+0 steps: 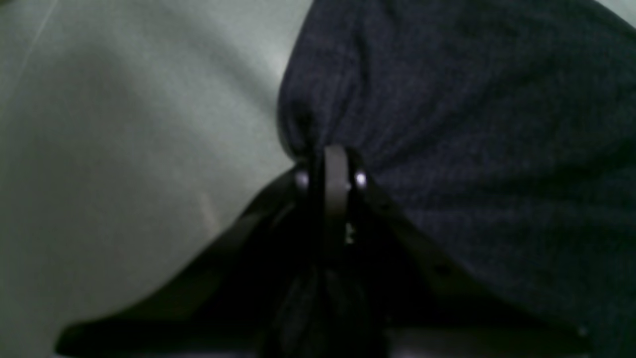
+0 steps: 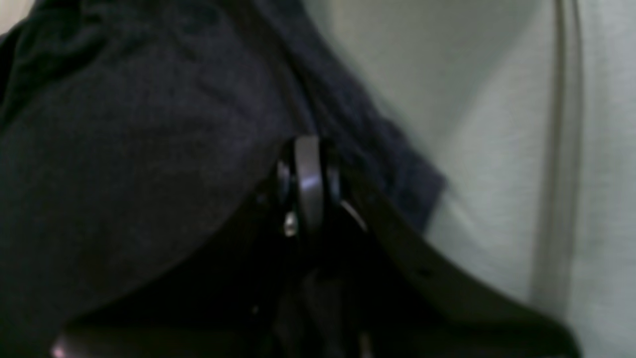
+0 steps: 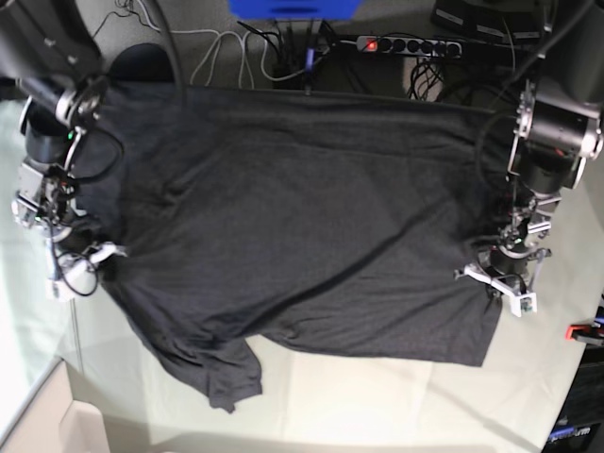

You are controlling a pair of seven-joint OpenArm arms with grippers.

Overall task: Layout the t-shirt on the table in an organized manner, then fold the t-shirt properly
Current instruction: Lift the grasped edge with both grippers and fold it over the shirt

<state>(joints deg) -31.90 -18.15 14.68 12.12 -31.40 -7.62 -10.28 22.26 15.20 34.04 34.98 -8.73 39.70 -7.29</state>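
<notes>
The dark charcoal t-shirt [image 3: 293, 217] lies spread wide over the pale greenish-grey table [image 3: 377, 396], with one sleeve [image 3: 226, 373] hanging toward the front. My left gripper [image 3: 500, 283] sits at the shirt's right edge in the base view. Up close its jaws [image 1: 332, 156] are shut on a pinched bunch of the t-shirt [image 1: 472, 124], with table cloth [image 1: 99, 149] beside it. My right gripper [image 3: 80, 264] is at the shirt's left edge, shut [image 2: 308, 149] on a fold of the t-shirt [image 2: 124, 149] next to the bare table [image 2: 497, 149].
Behind the table's far edge lie a power strip [image 3: 406, 44], loose cables [image 3: 236, 47] and a blue box [image 3: 293, 8]. A red-orange clamp [image 3: 580, 332] sits at the right edge. A crease in the table cloth [image 2: 564, 149] runs past my right gripper.
</notes>
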